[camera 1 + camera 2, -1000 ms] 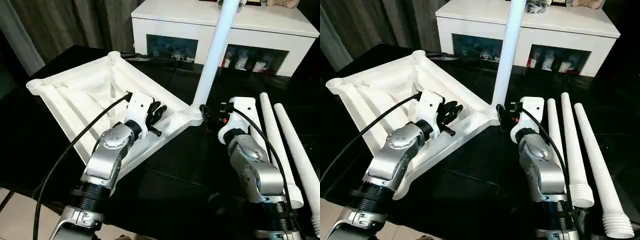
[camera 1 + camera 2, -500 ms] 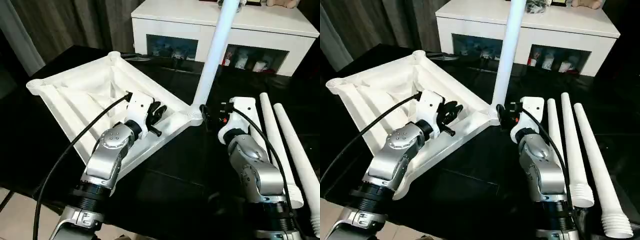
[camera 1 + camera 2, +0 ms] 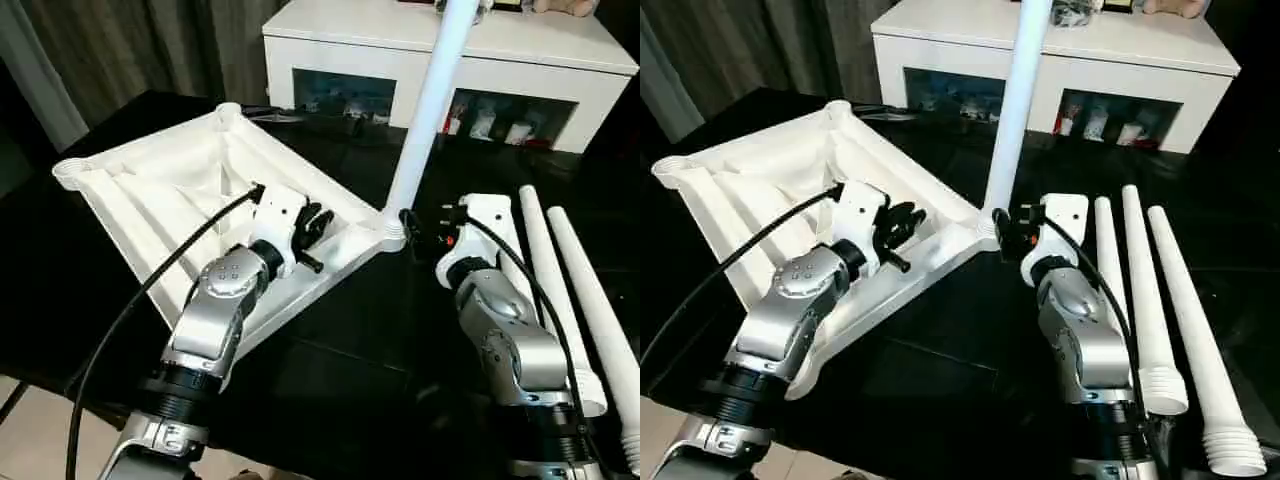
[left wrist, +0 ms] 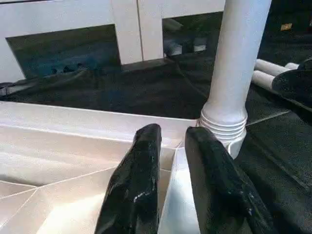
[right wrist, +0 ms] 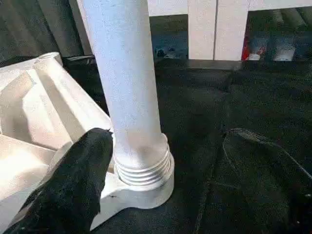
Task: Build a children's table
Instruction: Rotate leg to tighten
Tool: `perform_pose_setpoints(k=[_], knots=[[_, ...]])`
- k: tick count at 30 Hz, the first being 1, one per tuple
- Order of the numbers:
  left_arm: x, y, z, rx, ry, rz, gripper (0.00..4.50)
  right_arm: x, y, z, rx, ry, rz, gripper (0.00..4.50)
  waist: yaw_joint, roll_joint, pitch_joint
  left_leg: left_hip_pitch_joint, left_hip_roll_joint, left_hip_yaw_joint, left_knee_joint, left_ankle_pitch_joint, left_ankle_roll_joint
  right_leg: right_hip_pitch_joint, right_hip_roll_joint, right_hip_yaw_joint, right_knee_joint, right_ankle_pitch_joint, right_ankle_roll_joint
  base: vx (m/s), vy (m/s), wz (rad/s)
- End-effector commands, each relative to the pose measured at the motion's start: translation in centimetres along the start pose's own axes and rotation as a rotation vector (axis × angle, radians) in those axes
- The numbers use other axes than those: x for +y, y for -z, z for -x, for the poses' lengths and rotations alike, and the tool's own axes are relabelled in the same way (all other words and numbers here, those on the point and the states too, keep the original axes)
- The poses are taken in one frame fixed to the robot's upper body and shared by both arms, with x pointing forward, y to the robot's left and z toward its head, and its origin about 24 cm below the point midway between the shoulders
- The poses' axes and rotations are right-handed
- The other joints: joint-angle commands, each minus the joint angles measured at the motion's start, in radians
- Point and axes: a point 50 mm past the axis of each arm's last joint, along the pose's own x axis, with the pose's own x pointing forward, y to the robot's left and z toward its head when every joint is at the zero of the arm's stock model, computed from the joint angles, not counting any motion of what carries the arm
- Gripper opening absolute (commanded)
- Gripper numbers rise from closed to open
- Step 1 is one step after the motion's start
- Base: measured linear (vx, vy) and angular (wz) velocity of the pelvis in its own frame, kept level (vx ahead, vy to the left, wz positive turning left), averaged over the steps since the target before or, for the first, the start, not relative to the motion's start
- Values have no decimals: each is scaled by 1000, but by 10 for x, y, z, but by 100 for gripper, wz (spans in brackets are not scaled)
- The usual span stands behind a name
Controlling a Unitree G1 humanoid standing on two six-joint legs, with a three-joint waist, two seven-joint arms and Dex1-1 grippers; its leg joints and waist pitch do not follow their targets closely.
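Both pincers sit at the right corner of the upturned tabletop. Left gripper (image 3: 318,232) hangs over the top's near rim, its two black fingers (image 4: 134,190) drawn close with a thin gap between them; in the left wrist view a rib of the rim runs up between the fingertips, but I cannot tell whether they pinch it. Right gripper (image 3: 1005,228) stands wide apart beside the base of the upright leg, one black finger (image 5: 73,185) next to the corner socket and holding nothing.

Black tabletop surface (image 3: 330,350) carries all the parts. Behind it stands a white low cabinet (image 3: 970,40) with dark glass openings and small items inside.

Largest of the task's parts, the white square table top (image 3: 150,200) lies upside down on the black surface, ribbed underside up, turned like a diamond so one rounded corner socket points toward the right arm. The left silver forearm (image 3: 215,310) reaches over its near edge.

One long white leg (image 3: 425,110) stands upright in that socket (image 5: 146,187), its ringed end seated in the collar, the shaft rising past the cabinet front.

Three more white legs (image 3: 1150,290) lie side by side on the black surface to the right of the right forearm (image 3: 1080,330), their ribbed ends toward the robot.
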Motion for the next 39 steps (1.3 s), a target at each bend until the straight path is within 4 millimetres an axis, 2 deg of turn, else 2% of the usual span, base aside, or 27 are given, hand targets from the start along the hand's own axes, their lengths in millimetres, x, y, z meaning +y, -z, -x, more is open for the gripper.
perform_pose_setpoints(k=[1,39], knots=[[1,-3,1,-5,-5,-4,107,-1,-2,1,0,4,-7,398,0,-2,-67,9,44,-16,-65,-75,32,57,-67,43,-57,-18,-188,0,0,0],[1,-3,1,-5,-5,-4,107,-1,-2,1,0,4,-7,398,1,-2,-68,8,43,-16,-63,-67,37,58,-67,43,-55,-3,-194,0,0,0]])
